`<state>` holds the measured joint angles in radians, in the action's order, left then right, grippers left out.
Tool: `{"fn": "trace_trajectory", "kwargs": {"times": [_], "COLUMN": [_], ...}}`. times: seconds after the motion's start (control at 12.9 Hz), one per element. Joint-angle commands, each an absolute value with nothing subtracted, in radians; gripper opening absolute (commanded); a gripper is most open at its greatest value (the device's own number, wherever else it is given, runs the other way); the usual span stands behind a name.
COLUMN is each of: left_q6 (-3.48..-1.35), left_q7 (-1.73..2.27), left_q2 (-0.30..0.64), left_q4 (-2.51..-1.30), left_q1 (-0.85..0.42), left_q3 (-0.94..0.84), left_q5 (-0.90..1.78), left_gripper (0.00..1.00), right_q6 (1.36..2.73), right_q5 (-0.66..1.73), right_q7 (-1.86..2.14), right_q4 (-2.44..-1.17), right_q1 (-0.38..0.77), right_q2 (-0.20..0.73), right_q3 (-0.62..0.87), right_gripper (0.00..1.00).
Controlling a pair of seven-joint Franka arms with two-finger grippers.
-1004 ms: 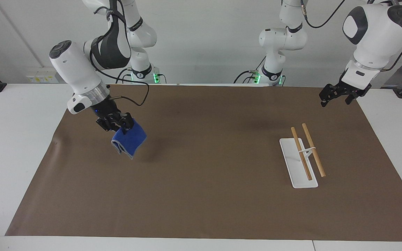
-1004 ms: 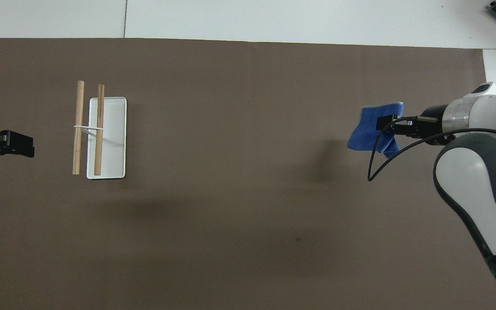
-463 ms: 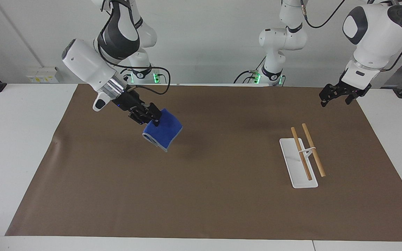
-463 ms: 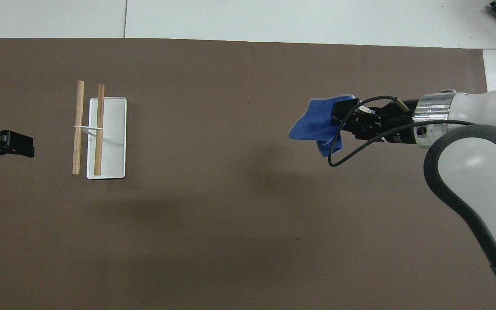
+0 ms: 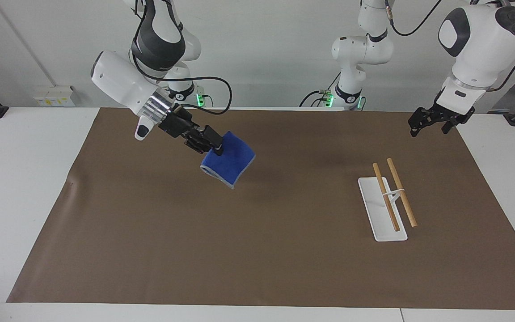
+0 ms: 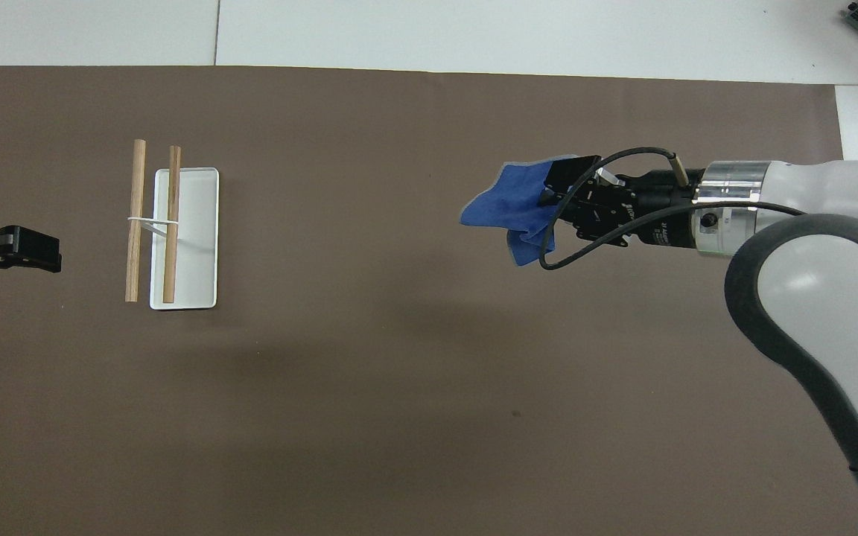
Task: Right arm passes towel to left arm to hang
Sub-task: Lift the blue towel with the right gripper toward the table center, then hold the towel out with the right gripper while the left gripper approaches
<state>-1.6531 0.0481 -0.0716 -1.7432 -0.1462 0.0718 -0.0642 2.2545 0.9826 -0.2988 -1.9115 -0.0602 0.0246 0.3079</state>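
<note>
Right claw (image 5: 216,150) is clamped tight on the towel (image 5: 230,164) at one edge; the cloth is held up in the air over the brown mat (image 5: 257,250), w/ the rest drooping below. Left claw (image 5: 432,121) is seen spread wide apart, nothing in it, hung over the mat corner at the left arm's end of the bench (image 5: 11,179), near the rack (image 5: 385,210) w/ two wooden bars.

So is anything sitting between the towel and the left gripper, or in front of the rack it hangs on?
Nothing visible but the rack itself. The right gripper holds the towel up over bare brown mat. The left gripper waits open over the mat's edge at its own end, and only the rack stands on the mat.
</note>
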Motion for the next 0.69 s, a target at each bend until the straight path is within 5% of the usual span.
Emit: {"fn": "trace_trajectory", "kwargs": {"times": [0.0, 0.62], "left_q6": [-1.651, -1.807], "left_q7": [0.118, 0.892], "left_q2": [-0.094, -0.087], "left_q4": [-1.753, -1.753], "left_q1": [-0.112, -0.115], "left_q3": [-0.026, -0.142], "left_q5": [-0.071, 0.218], "left_gripper": [1.0, 1.0], "right_q6": [2.342, 2.336], "right_q5": [1.067, 1.146], "right_q7": [-0.339, -0.402], "right_q4": [-1.924, -1.925], "right_q1": [-0.02, 0.029], "right_q2": [0.018, 0.026], "right_q3": [0.325, 0.328], "right_gripper": [0.0, 0.0]}}
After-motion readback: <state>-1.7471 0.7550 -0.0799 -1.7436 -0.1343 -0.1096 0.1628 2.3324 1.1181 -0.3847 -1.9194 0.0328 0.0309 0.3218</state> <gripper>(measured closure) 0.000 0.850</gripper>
